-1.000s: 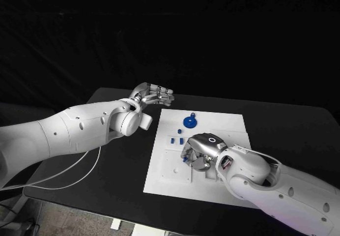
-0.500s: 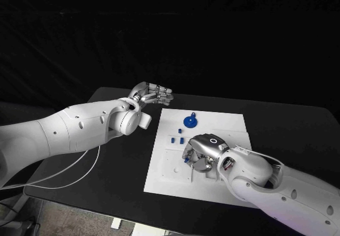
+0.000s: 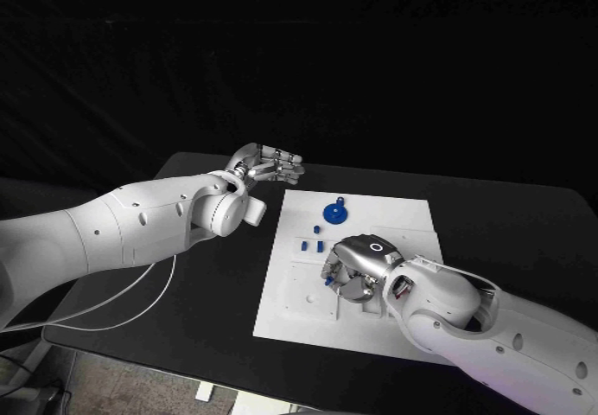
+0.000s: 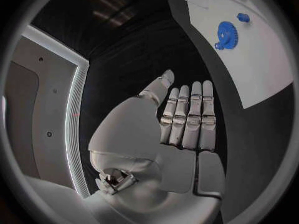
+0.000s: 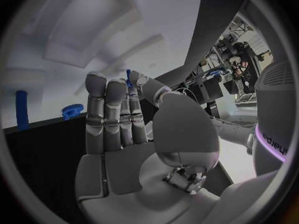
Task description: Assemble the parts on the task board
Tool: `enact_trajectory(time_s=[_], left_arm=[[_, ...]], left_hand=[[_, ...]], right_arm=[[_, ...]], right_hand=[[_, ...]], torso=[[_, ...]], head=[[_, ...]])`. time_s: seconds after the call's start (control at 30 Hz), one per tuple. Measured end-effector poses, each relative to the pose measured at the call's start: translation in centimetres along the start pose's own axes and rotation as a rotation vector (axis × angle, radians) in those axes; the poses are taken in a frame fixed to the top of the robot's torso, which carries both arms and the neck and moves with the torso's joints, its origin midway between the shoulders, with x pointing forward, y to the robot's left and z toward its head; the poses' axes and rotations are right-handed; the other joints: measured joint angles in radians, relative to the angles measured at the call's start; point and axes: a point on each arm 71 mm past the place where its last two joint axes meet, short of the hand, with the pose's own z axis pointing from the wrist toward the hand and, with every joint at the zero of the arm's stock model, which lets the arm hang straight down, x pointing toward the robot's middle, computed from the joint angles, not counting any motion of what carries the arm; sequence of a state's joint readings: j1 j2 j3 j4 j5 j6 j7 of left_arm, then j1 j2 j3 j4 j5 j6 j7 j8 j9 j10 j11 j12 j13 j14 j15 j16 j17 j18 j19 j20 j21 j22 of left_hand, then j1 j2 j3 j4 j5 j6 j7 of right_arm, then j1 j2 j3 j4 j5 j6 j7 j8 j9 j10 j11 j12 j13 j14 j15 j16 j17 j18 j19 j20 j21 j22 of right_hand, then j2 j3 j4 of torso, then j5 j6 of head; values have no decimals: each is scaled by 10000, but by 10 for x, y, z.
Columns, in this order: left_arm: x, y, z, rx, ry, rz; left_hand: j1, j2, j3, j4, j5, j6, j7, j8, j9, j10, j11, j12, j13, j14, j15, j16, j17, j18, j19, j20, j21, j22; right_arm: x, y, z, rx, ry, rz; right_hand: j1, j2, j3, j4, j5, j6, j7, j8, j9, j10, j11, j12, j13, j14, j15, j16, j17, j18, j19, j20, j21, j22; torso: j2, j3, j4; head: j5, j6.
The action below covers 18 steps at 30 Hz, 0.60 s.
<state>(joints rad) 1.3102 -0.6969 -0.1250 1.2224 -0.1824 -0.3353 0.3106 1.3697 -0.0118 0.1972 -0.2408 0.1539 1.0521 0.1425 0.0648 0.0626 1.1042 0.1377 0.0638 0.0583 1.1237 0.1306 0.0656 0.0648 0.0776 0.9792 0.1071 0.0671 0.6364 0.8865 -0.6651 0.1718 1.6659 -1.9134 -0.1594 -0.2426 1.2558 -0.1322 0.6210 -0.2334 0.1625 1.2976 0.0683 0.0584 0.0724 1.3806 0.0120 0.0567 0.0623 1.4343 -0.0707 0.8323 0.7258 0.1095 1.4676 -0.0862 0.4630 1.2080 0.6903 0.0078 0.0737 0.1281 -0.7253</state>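
Black desk [image 3: 212, 285] carries the white board [image 3: 374, 220]. Right hand [image 3: 355, 266] pinches a blue part [image 5: 128, 77] low over the board's middle; seat it squarely and gently. A gear [image 3: 334, 213] lies beyond. Left hand [image 3: 265, 164] hovers empty, fingers straight.

The board [image 3: 374, 216] is seen as white, set on a black table [image 3: 524, 233]. A blue gear [image 3: 334, 213] and small blue parts [image 3: 310, 246] are shown on it. Both hands [image 3: 265, 164] [image 3: 355, 259] are finished in silver, on white arms [image 3: 124, 229]. A white cable [image 3: 118, 303] is laid across the black table.
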Motion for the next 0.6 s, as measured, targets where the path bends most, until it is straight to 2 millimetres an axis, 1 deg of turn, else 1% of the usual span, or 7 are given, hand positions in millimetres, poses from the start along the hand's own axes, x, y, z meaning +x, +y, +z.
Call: enact_trajectory(time_s=[0.2,0.4,0.6], left_arm=[[0,0,0,-7,-1,0],[0,0,0,-11,-12,2],[-3,1,0,-22,-57,15]], left_hand=[[0,0,0,0,0,0,0,0,0,0,0,0,0,0,0,0,0,1,0,0,0,-6],[0,0,0,0,0,0,0,0,0,0,0,0,0,0,0,0,0,1,0,0,0,-9],[0,0,0,0,0,0,0,0,0,0,0,0,0,0,0,0,0,1,0,0,0,-8]], right_arm=[[1,-1,0,92,-12,-100],[1,-1,0,113,-23,-163],[1,0,0,115,-30,-198]], right_hand=[[-1,-1,27,-28,-39,35,23,-7,-5,-1,1,-1,5,0,1,0,13,0,1,0,0,6],[-13,-13,25,-31,-39,72,-6,5,-5,-1,1,-1,5,2,2,0,14,2,1,0,0,11],[-27,-27,46,-10,-40,72,-5,25,-4,-1,1,-2,4,14,14,0,13,3,-4,6,0,11]], torso=[[0,-9,2],[0,-9,11],[-2,-2,4]], head=[[-15,20],[-13,30],[5,22]])
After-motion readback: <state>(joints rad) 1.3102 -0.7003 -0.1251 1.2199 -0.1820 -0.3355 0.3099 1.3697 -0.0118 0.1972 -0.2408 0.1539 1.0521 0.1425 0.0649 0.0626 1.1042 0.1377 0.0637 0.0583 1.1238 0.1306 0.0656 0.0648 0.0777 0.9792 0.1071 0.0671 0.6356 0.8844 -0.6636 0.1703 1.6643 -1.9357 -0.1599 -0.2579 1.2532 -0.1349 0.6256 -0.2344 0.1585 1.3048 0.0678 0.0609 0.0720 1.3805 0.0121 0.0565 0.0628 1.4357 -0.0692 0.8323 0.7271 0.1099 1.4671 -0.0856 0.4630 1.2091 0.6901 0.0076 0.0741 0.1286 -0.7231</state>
